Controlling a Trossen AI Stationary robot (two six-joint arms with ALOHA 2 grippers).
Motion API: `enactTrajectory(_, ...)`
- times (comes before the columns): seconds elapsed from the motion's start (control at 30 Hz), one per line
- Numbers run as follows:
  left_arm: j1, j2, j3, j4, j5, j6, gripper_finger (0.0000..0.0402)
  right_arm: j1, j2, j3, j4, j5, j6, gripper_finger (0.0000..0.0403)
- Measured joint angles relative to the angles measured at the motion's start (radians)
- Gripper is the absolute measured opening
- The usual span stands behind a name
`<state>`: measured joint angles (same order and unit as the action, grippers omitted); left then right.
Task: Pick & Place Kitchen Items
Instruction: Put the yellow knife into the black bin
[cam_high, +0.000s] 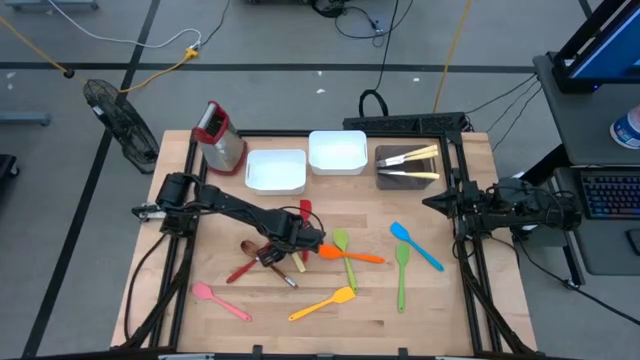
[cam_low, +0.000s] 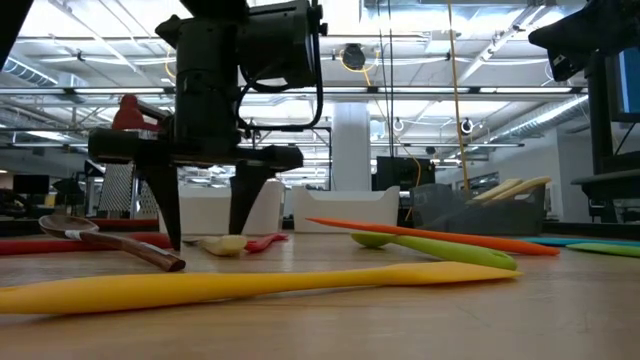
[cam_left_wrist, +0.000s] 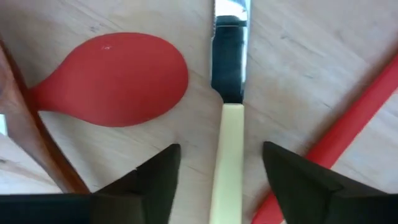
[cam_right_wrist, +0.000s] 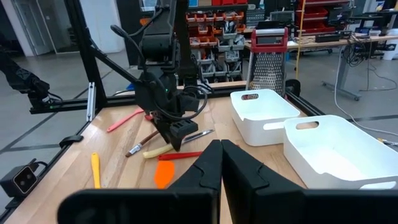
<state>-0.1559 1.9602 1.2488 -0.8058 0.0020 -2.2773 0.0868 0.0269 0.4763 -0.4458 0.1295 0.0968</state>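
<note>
The left gripper (cam_left_wrist: 214, 180) is lowered over the middle of the wooden desk (cam_high: 440, 300), jaws open, one finger on each side of the pale handle of a steel knife (cam_left_wrist: 227, 118) lying flat; the fingers do not yet touch it. Just beside the knife blade lies a red spoon (cam_left_wrist: 115, 79); a red spatula handle (cam_left_wrist: 348, 124) runs diagonally on the other side. A brown spoon (cam_low: 110, 240) lies close by.

Spread across the desk:
- orange spatula (cam_high: 352, 254) and green spoon (cam_high: 343, 250), crossing;
- a second green spatula (cam_high: 402, 272);
- blue spatula (cam_high: 415, 245);
- yellow spatula (cam_high: 322, 304);
- pink spatula (cam_high: 221, 301).

Three pale-handled knives (cam_high: 408, 165) rest in the dark tray (cam_high: 382, 180), next to two white trays (cam_high: 337, 152).

The right gripper (cam_right_wrist: 219, 163) waits at the desk's right edge, jaws closed, holding nothing.
</note>
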Motion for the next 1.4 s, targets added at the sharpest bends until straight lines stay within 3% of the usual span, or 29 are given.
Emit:
enactTrajectory(0.33, 0.001, 0.002, -0.001, -0.010, -0.024, 0.006, 0.0080, 0.000, 0.000, 0.000, 0.000, 0.000, 0.015, 0.0004)
enactTrajectory(0.5, 0.001, 0.002, -0.002, -0.010, -0.042, -0.015, 0.0026, 0.000, 0.000, 0.000, 0.000, 0.000, 0.015, 0.0004)
enactTrajectory(1.4, -0.050, -0.022, -0.004, -0.021, -0.123, -0.080, 0.0027, 0.000, 0.000, 0.000, 0.000, 0.000, 0.014, 0.0004)
